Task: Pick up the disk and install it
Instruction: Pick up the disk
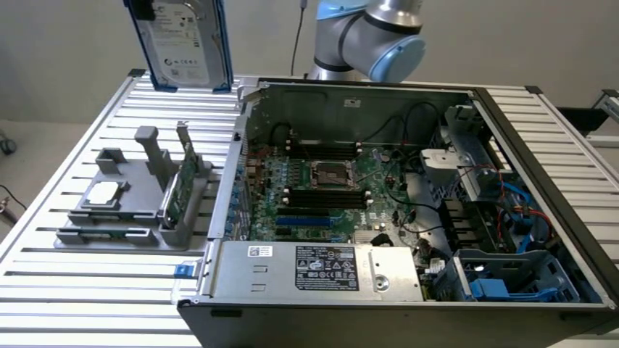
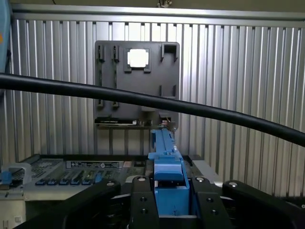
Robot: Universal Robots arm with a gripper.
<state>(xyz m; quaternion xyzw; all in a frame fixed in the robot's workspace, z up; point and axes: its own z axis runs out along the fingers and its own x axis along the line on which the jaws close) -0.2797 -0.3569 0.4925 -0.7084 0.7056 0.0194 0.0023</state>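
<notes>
Ok, slatted table (image 1: 87, 297) carries open PC case (image 1: 367, 85), grey fixture (image 1: 135, 210) beside it. Exterior view: disk (image 1: 179, 43) hangs upright above the table's far corner, at the exterior view's left of the case. Wrist view: gripper (image 2: 172, 193) clamped on the disk's blue edge.

The arm (image 1: 372, 36) has rounded silver-grey joint housings closed by pale blue end caps. The gripper (image 2: 174, 202) is matt black, its jaws blocky and studded with small round silver screw heads (image 2: 141, 180). A thick, smooth black cable (image 2: 143, 99) runs past the wrist.
</notes>
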